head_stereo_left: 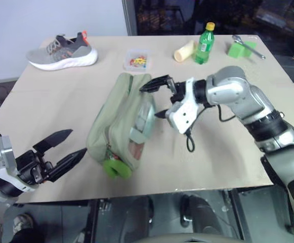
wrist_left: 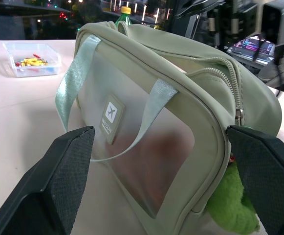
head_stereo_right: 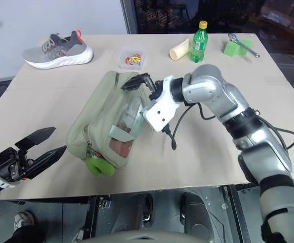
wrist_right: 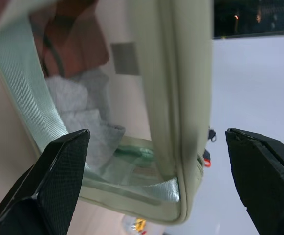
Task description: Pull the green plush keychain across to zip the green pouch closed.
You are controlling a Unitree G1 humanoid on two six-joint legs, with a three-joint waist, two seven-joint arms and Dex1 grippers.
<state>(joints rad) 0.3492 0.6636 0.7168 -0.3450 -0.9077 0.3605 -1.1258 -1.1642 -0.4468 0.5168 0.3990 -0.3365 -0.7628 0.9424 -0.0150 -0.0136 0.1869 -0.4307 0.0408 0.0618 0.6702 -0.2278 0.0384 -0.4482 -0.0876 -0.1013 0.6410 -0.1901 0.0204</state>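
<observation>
Tabletop (head_stereo_left: 222, 162) tan, pale wall (head_stereo_left: 45, 17) behind | green pouch (head_stereo_left: 119, 121) centre | both end effectors apart, empty

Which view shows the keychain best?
The left eye view: the keychain lies whole at the pouch's near end, in context. The right eye view shows it equally whole; the left wrist view catches part, behind a finger; the right wrist view shows pouch fabric.

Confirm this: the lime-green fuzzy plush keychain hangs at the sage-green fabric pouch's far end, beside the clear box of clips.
Wrong end. The lime-green fuzzy plush keychain hangs at the sage-green fabric pouch's near end, by the table's front edge, far from the clear box of clips. The left eye view shows it.
</observation>
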